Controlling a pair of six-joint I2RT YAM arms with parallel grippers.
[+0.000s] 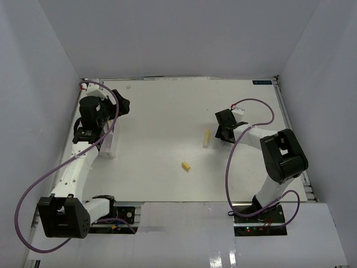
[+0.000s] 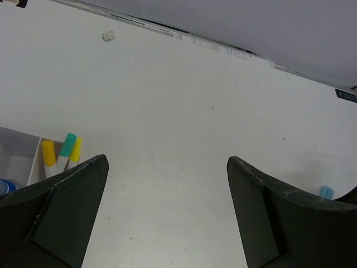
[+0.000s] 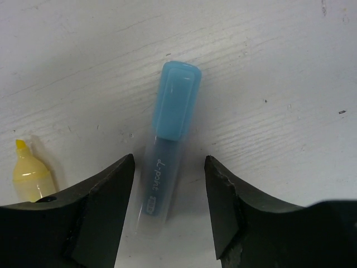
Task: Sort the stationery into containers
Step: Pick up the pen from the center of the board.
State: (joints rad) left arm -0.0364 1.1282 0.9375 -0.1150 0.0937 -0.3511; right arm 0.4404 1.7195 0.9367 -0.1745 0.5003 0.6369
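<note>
Between the spread fingers (image 3: 111, 190) of the right gripper (image 3: 169, 167): a blue-capped marker (image 3: 167, 134), flat on the white table (image 3: 279, 84), a slim gap on each flank, no pinch. Long axis along the gripper's reach, slightly tilted; cap pointing away from the wrist, clear barrel running back between the 2 tips. Just outside 1 finger, a yellow highlighter (image 3: 29, 176), tip pointing the same way. From above, a yellow highlighter cap (image 1: 186, 166) nearer the bases, well apart. Left gripper (image 2: 167, 162) gaping wide above the tabletop, holding nothing. To its left, the white tray (image 2: 22, 139), with 3 capped pens (image 2: 68, 145) in 1 compartment: yellow, teal, yellow.
</note>
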